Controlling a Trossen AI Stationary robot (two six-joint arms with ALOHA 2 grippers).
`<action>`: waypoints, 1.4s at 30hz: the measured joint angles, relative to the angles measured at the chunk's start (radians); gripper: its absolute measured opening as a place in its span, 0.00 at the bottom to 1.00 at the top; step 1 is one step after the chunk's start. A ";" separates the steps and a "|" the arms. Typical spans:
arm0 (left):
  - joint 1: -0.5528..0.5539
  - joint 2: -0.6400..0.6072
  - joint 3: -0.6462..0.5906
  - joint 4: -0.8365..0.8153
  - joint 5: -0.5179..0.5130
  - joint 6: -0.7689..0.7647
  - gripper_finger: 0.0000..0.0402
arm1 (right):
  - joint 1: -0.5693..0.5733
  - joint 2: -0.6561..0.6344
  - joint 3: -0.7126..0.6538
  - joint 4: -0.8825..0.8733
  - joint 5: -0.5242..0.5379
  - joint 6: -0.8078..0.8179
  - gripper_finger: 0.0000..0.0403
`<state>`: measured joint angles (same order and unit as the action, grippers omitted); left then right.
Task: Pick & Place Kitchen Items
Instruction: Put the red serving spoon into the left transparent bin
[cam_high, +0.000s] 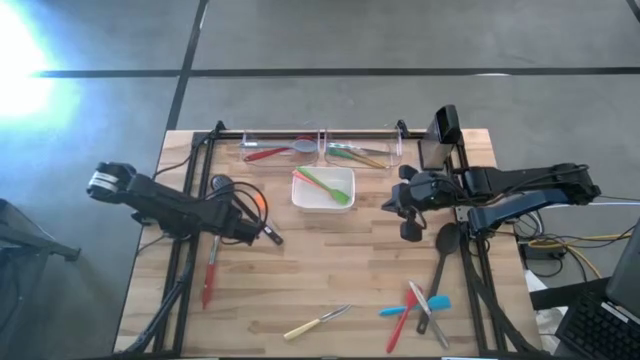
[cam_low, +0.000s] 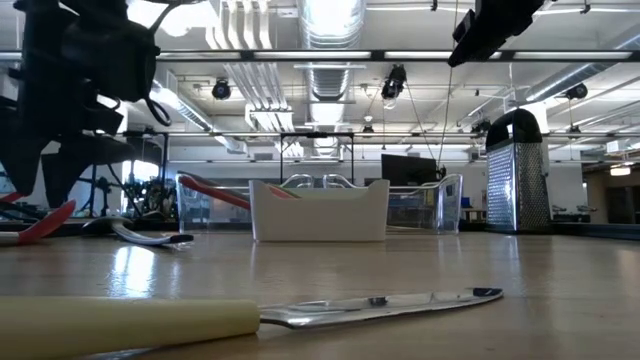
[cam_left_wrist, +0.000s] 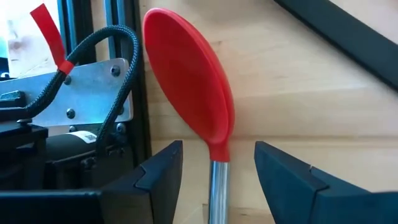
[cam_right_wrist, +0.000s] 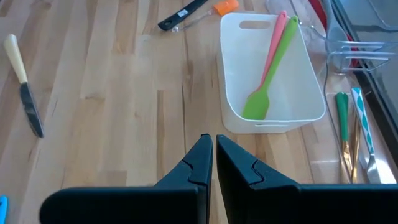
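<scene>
now red spoon (cam_left_wrist: 189, 81) shaft between open left gripper (cam_left_wrist: 217, 171) fingers, untouched

Two spatulas (cam_high: 325, 184) in dish (cam_high: 305, 197); knife (cam_high: 315, 322) near front edge.

dark arms, black braided cable (cam_left_wrist: 99, 50)

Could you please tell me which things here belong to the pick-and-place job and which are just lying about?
Job items:
red spoon, between the open left gripper fingers
green spatula and pink spatula in the dish
cream-handled knife
black ladle
clear bins

Lying about:
white dish
box grater
</scene>
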<state>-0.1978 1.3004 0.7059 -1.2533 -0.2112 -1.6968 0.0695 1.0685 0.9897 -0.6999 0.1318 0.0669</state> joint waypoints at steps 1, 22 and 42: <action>0.000 0.005 -0.001 0.002 -0.002 -0.012 0.49 | 0.000 0.002 0.000 0.003 0.000 0.000 0.04; 0.219 0.264 -0.006 0.217 -0.104 0.186 0.30 | 0.000 0.007 0.000 0.007 -0.004 0.000 0.04; 0.226 0.204 0.059 0.249 -0.160 0.353 0.04 | 0.000 0.007 -0.001 0.001 -0.011 0.008 0.04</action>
<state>0.0286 1.5048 0.7644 -1.0040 -0.3708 -1.3435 0.0700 1.0752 0.9890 -0.6989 0.1211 0.0750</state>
